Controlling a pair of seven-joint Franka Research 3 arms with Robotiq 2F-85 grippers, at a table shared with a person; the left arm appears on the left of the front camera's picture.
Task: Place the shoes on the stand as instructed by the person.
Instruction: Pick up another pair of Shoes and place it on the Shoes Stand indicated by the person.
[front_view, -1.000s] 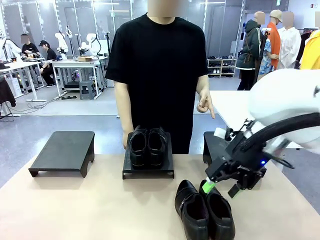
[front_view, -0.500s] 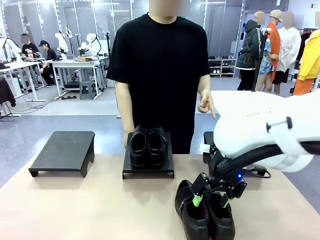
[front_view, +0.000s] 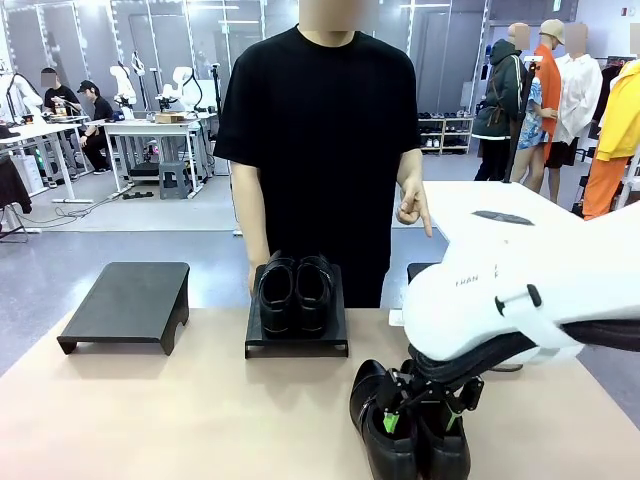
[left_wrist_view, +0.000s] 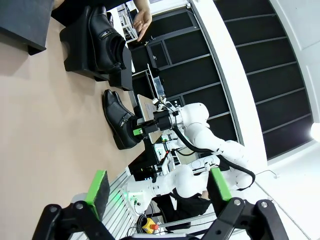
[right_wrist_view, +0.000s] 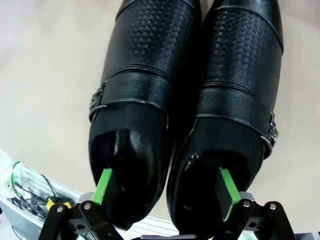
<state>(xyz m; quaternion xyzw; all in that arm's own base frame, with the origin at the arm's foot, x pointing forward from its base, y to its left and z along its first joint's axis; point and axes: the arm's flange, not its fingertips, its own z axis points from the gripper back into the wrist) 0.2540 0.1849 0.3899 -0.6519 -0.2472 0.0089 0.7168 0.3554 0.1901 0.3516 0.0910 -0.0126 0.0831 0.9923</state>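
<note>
- Since glossy black leather dress shoes (right_wrist_view: 150, 65) have stiff walls but a slick skin, this near pair, lying side by side on the beige table (front_view: 180, 410), is probably moderately heavy. It looks best pinched by the two adjoining inner walls at the openings.
- The right gripper (right_wrist_view: 165, 189) has its jaws spread wide, one green pad over each shoe's opening, clamping nothing.
- The left gripper (left_wrist_view: 159, 186) is wide open, with nothing between its jaws, well apart from the shoes.
- The middle black stand (front_view: 297, 345) carries the second pair (front_view: 295, 290).
- The left black stand (front_view: 128, 295) has a bare top.
- The right black stand (front_view: 420, 275) is partly hidden by the arm, and the person's hand (front_view: 412, 208) points down above it.
</note>
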